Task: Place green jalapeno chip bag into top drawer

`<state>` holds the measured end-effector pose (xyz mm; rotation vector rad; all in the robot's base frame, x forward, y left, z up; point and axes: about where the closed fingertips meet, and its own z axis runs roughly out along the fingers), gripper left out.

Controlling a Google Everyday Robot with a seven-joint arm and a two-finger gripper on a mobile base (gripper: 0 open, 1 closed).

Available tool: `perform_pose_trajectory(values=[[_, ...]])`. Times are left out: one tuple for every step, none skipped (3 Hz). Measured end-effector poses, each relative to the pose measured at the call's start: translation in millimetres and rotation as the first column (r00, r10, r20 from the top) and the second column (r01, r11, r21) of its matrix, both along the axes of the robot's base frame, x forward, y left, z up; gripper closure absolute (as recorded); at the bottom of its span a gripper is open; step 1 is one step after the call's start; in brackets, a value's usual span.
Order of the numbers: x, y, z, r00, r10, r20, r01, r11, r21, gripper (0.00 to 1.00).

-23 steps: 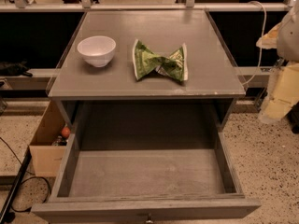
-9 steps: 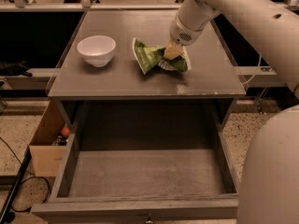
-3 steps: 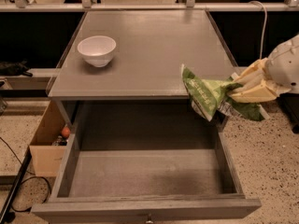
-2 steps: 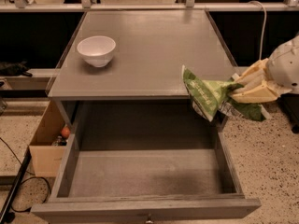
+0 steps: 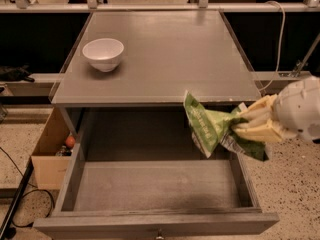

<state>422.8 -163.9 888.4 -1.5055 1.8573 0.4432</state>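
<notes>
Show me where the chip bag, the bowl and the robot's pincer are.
bag point(image 5: 204, 128): camera view, on its green front face.
bowl point(image 5: 103, 54): camera view, inside its white hollow.
pincer point(image 5: 243, 126): camera view, between its fingertips, at the picture's right, gripping the bag.

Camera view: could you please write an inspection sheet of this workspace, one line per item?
Surface: grey table top, bowl at left.
Job's things: green jalapeno chip bag held in the air over the right side of the open top drawer; nothing seen inside it.
Clutter: white bowl.
Grippers: gripper at right, shut on the bag.
Cables: white cable rear right; black cable on floor, left.
Surroundings: cardboard box left of drawer; speckled floor.
</notes>
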Motion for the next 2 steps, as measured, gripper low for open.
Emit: perform_pose_trajectory(values=[[-31, 26, -45, 0.9989, -0.003, -0.046, 0.004, 0.999, 0.032, 1.00], [-49, 53, -91, 0.9951, 0.016, -0.097, -0.012, 0.999, 0.042, 1.00]])
